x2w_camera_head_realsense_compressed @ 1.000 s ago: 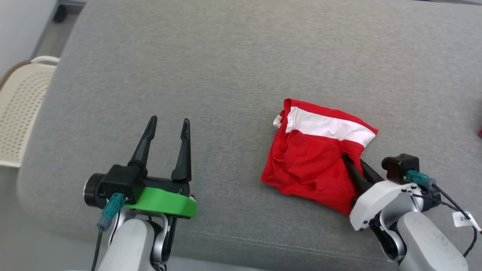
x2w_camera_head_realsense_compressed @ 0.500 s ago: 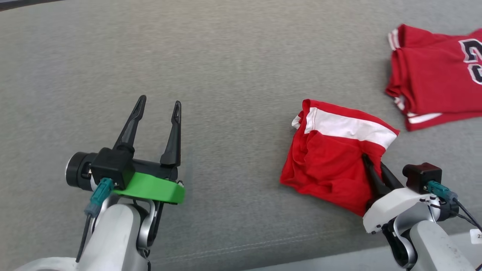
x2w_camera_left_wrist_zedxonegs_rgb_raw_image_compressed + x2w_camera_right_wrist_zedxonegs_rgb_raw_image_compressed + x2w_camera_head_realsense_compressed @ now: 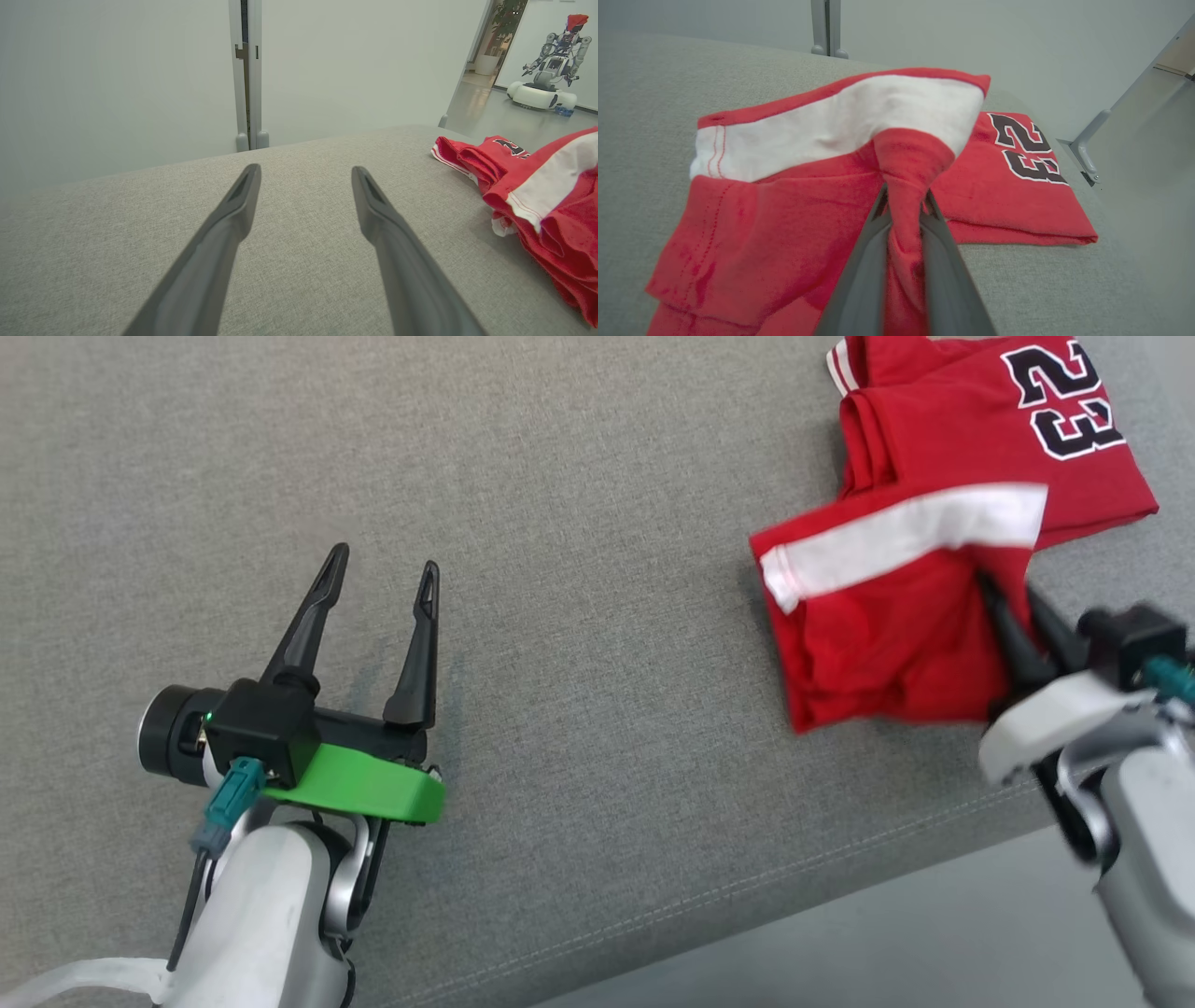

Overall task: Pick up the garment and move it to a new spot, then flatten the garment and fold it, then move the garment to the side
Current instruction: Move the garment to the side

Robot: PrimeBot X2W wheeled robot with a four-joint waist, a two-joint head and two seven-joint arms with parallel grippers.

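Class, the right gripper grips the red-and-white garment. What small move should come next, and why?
Probably lower the right gripper and lay the red-and-white garment down by the number 23 jersey, then open. It is shut on a bunched fold, and the white band overlaps the jersey's edge; the left gripper is open, apart.

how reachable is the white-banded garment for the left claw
Probably yes: the left claw is open and only bare grey cushion lies between it and the garment, which the right claw pinches.
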